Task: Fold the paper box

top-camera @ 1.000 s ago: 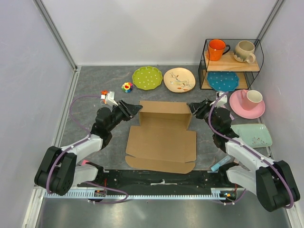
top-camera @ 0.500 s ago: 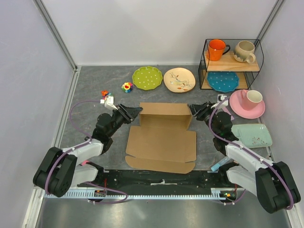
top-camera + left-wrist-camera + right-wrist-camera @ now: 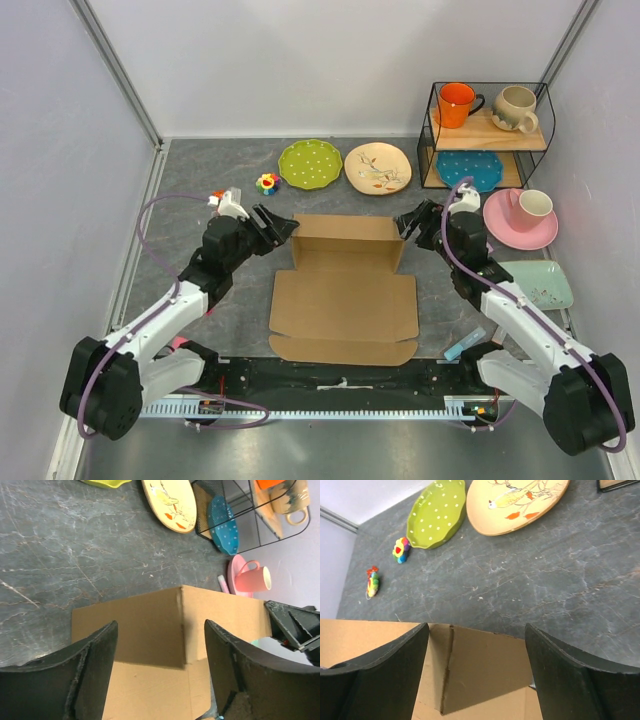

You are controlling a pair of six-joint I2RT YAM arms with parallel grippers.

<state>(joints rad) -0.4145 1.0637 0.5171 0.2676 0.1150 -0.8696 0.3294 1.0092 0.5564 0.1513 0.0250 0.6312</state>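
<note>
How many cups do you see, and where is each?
3. An orange mug and a beige mug stand on the rack's top shelf; a pink cup sits on a pink saucer. None looks hidden.

Plain brown corrugated paper box point(image 3: 343, 300), die-cut, only partly folded. Lay flat mid-table point(image 3: 200, 190), approx. square to its edges. Far section stood upright as a low wall, w/ short side panels bent toward the near side at both corners. Near section lay flat: wide panel + narrow flap along near edge, notched corners.
</note>
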